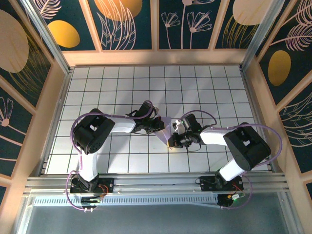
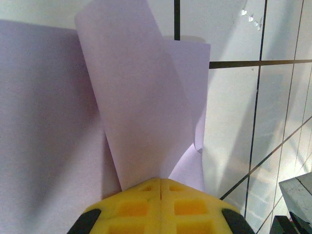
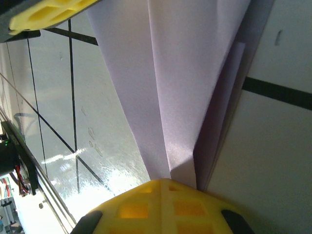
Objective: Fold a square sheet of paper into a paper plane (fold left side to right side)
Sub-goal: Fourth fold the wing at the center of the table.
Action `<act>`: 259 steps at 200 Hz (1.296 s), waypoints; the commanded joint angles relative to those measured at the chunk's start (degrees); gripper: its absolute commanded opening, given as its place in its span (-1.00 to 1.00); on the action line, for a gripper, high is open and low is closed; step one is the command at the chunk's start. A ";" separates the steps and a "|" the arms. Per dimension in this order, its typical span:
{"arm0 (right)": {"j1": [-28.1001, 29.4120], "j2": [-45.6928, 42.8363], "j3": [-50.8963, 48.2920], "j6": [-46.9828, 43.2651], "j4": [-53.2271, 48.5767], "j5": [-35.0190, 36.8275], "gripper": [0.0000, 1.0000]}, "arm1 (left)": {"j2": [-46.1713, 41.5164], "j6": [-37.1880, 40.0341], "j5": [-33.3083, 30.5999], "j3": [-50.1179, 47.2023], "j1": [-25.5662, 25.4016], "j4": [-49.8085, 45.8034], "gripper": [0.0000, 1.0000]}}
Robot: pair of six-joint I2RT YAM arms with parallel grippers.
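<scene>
Paper: the paper (image 1: 165, 127) lies near the middle of the table (image 1: 195, 87), between the 2 grippers; it is partly folded, and 1 flap rises off the tiles.
Left gripper: the left gripper (image 2: 161, 186) has its jaws closed on the near edge of the raised flap.
Right gripper: the right gripper (image 3: 168, 184) also pinches the paper, at a crease.
Reason: I judge that 2 pinches hold the sheet steady so the left side can go over to the right.
Arms: both elbows are bent outward; the forearms point inward, with wrists low over the table.
</scene>
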 commanded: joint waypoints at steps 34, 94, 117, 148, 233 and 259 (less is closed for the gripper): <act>1.25 -1.89 -2.46 -1.08 -5.11 -0.33 -1.00 | 2.77 1.21 -3.91 -1.03 0.14 -7.09 -0.92; 1.53 -2.57 -3.32 -1.00 -5.74 -0.16 -1.00 | 2.80 1.25 -3.91 -1.11 0.17 -7.01 -0.92; 1.61 -2.80 -3.42 -0.90 -5.91 -0.11 -1.00 | 2.86 1.21 -3.91 -1.12 0.15 -7.01 -0.92; 1.51 -2.86 -3.74 -0.90 -6.17 0.19 -1.00 | 2.82 1.22 -3.91 -1.08 0.15 -6.99 -0.92; 1.57 -3.63 -4.57 -0.73 -6.73 0.28 -1.00 | 3.14 1.31 -3.85 -0.94 0.14 -7.01 -0.92; 1.62 -4.13 -4.91 -0.67 -6.93 0.28 -1.00 | 3.20 1.37 -3.83 -0.88 0.19 -7.01 -0.92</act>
